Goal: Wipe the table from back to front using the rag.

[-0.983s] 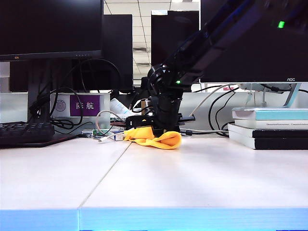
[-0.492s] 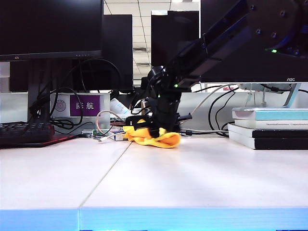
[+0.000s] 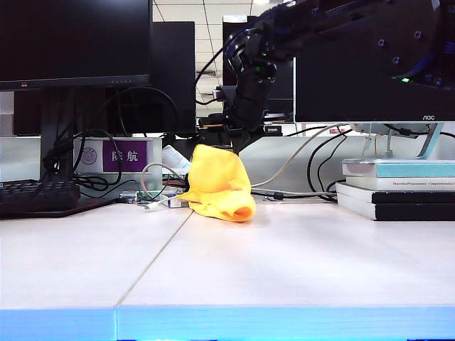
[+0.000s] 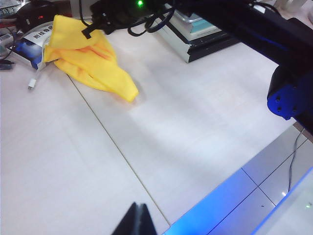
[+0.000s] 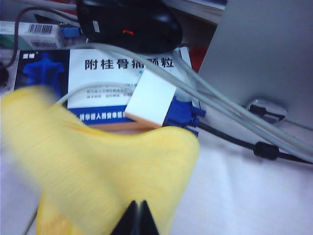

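Observation:
The yellow rag (image 3: 217, 181) hangs in a peak at the back of the table (image 3: 284, 263), its lower fold still resting on the surface. My right gripper (image 3: 231, 144) is raised above the table and shut on the rag's top corner. In the right wrist view its tips (image 5: 139, 209) are pressed together over the yellow cloth (image 5: 98, 166). The left wrist view shows the rag (image 4: 88, 58) far off, beside the right arm. My left gripper (image 4: 138, 211) is shut with nothing in it, above the table (image 4: 171, 132) near the blue front edge.
Behind the rag lie cables, a blue medicine box (image 5: 117, 78), a white adapter (image 5: 149, 98) and a black mouse (image 5: 127, 24). A keyboard (image 3: 35, 195) sits at the left and stacked books (image 3: 398, 188) at the right. Monitors stand along the back.
My right gripper has risen from the table surface, pulling the rag up from a flat bundle into a tall hanging peak. The left arm has not moved.

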Controlling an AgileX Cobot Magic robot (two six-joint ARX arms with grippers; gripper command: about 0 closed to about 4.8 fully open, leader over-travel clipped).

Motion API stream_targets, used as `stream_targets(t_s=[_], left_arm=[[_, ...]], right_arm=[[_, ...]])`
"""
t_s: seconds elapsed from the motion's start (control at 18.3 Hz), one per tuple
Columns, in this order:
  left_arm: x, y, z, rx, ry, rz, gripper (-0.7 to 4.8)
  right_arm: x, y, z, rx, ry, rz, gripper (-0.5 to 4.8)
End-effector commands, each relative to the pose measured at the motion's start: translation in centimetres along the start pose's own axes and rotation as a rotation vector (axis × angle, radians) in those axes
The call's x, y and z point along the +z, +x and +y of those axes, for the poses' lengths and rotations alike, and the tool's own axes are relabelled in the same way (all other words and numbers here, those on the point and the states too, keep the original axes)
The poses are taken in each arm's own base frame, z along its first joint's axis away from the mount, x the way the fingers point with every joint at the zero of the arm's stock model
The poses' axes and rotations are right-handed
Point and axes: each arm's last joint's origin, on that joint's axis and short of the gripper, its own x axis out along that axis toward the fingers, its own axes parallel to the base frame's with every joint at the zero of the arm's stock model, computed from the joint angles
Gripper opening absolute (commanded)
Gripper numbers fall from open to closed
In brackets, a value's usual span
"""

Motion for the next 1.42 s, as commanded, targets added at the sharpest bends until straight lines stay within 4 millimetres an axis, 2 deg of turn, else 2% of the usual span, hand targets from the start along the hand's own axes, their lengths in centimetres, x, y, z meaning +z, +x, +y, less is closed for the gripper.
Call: stream_targets(t_s=[0.05, 0.11, 0.16, 0.22, 0.27, 0.33, 0.44, 0.55, 0.66, 0.76, 0.98, 1.15, 1.2, 1.26, 1.37, 1.42], left_arm=[[0.1, -0.1, 0.0, -0.004, 0.007, -0.009, -0.05], [0.1, -0.1, 0.0, -0.004, 0.007, -0.009, -0.06], [0.1, -0.1, 0.0, -0.004, 0.007, -0.009, -0.06], [0.1, -0.1, 0.0, -0.003, 0.007, -0.009, -0.06], [0.1, -0.1, 0.0, -0.003, 0.008, -0.01, -0.06], [0.1, -0.1, 0.0, -0.003, 0.007, -0.009, -0.05], [0.1, -0.1, 0.0, -0.003, 0.008, -0.01, -0.06], [0.3, -0.1, 0.0, -0.002, 0.016, -0.028, -0.06], [0.4, -0.1, 0.0, -0.001, 0.019, -0.037, -0.05], [0.4, -0.2, -0.1, -0.001, 0.021, -0.041, -0.06], [-0.2, -2.7, -1.1, 0.028, 0.062, -0.14, -0.05], [-2.2, -7.0, -2.5, 0.239, 0.089, -0.285, -0.05], [-3.5, -8.9, -3.2, 0.304, 0.09, -0.339, -0.06], [-4.6, -10.2, -3.7, 0.346, 0.095, -0.379, -0.06], [-7.4, -11.9, -4.6, 0.357, 0.095, -0.46, -0.06], [-8.9, -11.9, -4.7, 0.348, 0.067, -0.477, -0.06]], right_arm=[[0.5, -1.5, 0.1, 0.08, -0.005, 0.028, 3.82], [0.5, -1.8, 0.1, 0.116, -0.005, 0.038, 3.8], [0.6, -2.1, 0.2, 0.131, -0.006, 0.046, 3.38], [0.8, -2.6, 0.2, 0.136, -0.008, 0.051, 1.64], [0.9, -3.0, 0.3, 0.138, -0.01, 0.056, 0.14], [1.1, -3.4, 0.2, 0.138, -0.009, 0.052, -0.05], [1.7, -4.4, 0.0, 0.146, -0.008, 0.04, -0.05], [3.5, -9.2, -0.4, 0.213, -0.008, 0.026, -0.05], [4.7, -13.1, -0.9, 0.23, -0.013, 0.009, -0.05], [5.4, -15.6, -1.2, 0.233, -0.019, -0.01, -0.05], [6.5, -24.7, -1.5, 0.263, -0.109, -0.071, -0.05], [6.3, -30.7, -1.1, 0.312, -0.136, -0.106, -0.05], [6.4, -32.9, -0.9, 0.34, -0.146, -0.15, -0.05], [6.3, -34.3, -0.5, 0.36, -0.163, -0.174, -0.06], [6.1, -37.0, 0.3, 0.398, -0.183, -0.22, -0.05], [6.0, -38.1, 0.7, 0.419, -0.192, -0.239, -0.05]])
